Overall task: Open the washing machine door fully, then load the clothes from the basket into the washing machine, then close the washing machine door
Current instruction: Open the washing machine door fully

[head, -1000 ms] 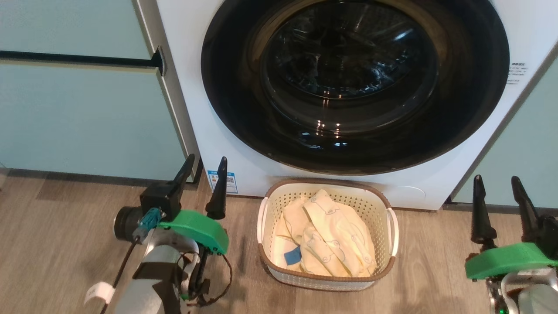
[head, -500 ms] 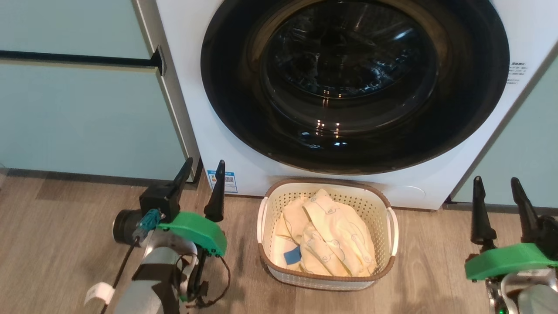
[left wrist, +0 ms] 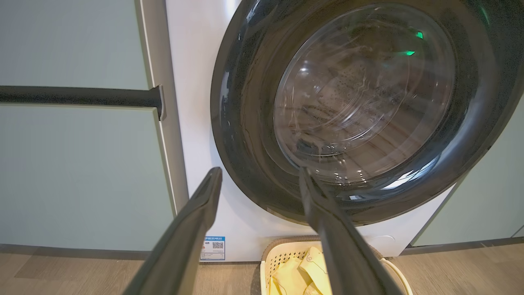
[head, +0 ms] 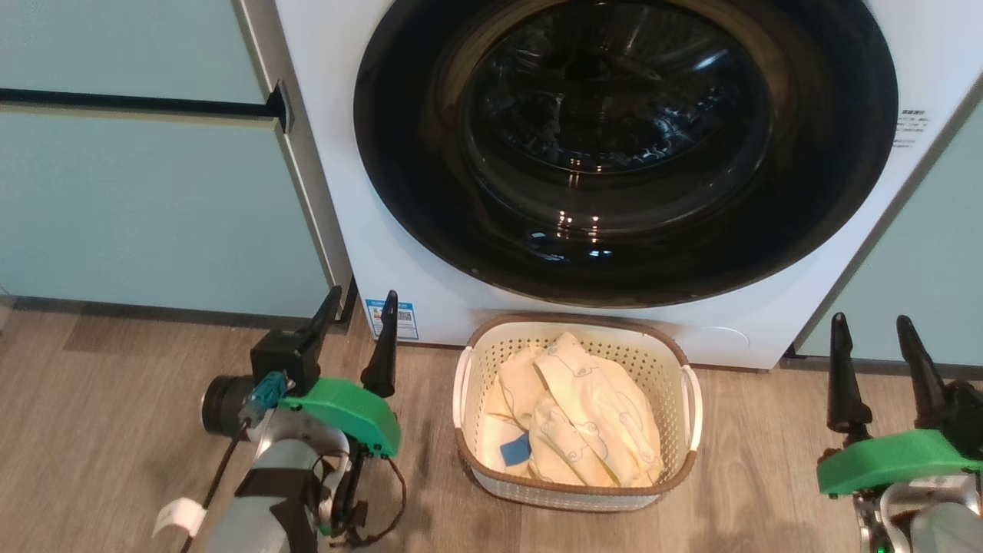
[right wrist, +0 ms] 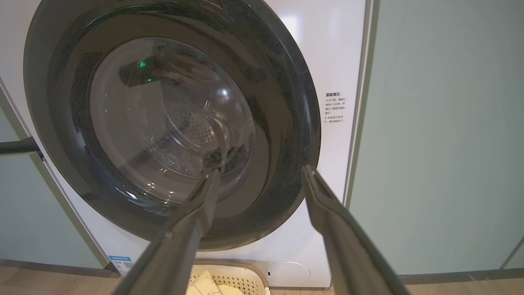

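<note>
**A:** Has anything changed since a second ago?

**B:** Very little. The left claw (head: 363, 292) has sunk a touch lower in the head view. Its two dark fingers are still spread apart with nothing between them. The right claw (head: 868, 316) has dipped slightly too, and it is likewise spread and empty.

**A:** And the washing machine door (head: 626, 146)?

**B:** As before, it is shut flat against the front of the washing machine (head: 430, 307), black rim and glass bowl facing out.

**A:** Where is the basket (head: 491, 476)?

**B:** It sits on the floor (head: 115, 399) just in front of the machine, below the door's lower edge and between the two claws. It has not shifted. The clothes (head: 584, 407) lie heaped inside it, pale yellow with a small blue patch at the near left, just as they lay earlier.

**A:** Is either claw touching it?

**B:** No, both stand well apart from it. The left claw's fingertips show beside the blue sticker (head: 392, 319) at the machine's lower corner.
</note>
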